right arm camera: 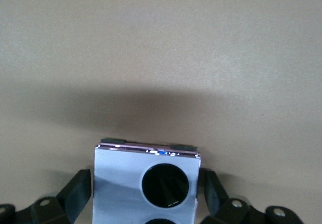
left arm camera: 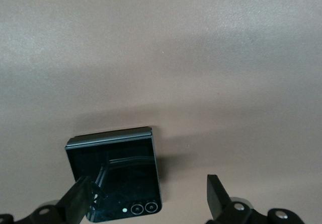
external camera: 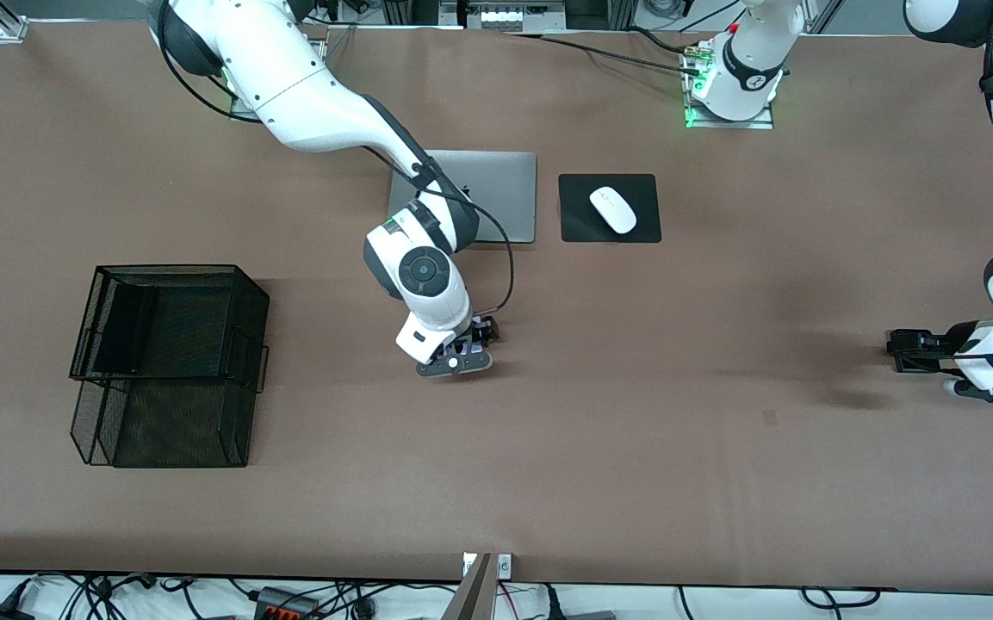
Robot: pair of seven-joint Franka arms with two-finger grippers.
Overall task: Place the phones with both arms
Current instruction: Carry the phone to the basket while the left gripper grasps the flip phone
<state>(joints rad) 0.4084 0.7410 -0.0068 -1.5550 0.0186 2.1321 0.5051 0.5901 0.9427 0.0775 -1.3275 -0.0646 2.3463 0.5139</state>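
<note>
My right gripper point(external camera: 460, 351) is low over the middle of the table, open around the small lavender phone point(right arm camera: 121, 183). Its fingers point(right arm camera: 78, 191) stand beside the phone's two sides, and one black circle point(right arm camera: 165, 184) shows in full. My left gripper point(external camera: 909, 351) is low over the table at the left arm's end. It is open point(left arm camera: 148, 196) over the small squarish black phone point(left arm camera: 121, 168), which lies flat on the table. One finger point(left arm camera: 80, 199) overlaps the phone's edge; the other finger point(left arm camera: 216, 196) stands apart from it. The long black slab phone is out of view.
A black wire-mesh tray point(external camera: 169, 362) of two tiers stands toward the right arm's end. A silver laptop point(external camera: 505, 194) lies near the robots' bases, with a white mouse point(external camera: 613, 209) on a black pad point(external camera: 578, 226) beside it.
</note>
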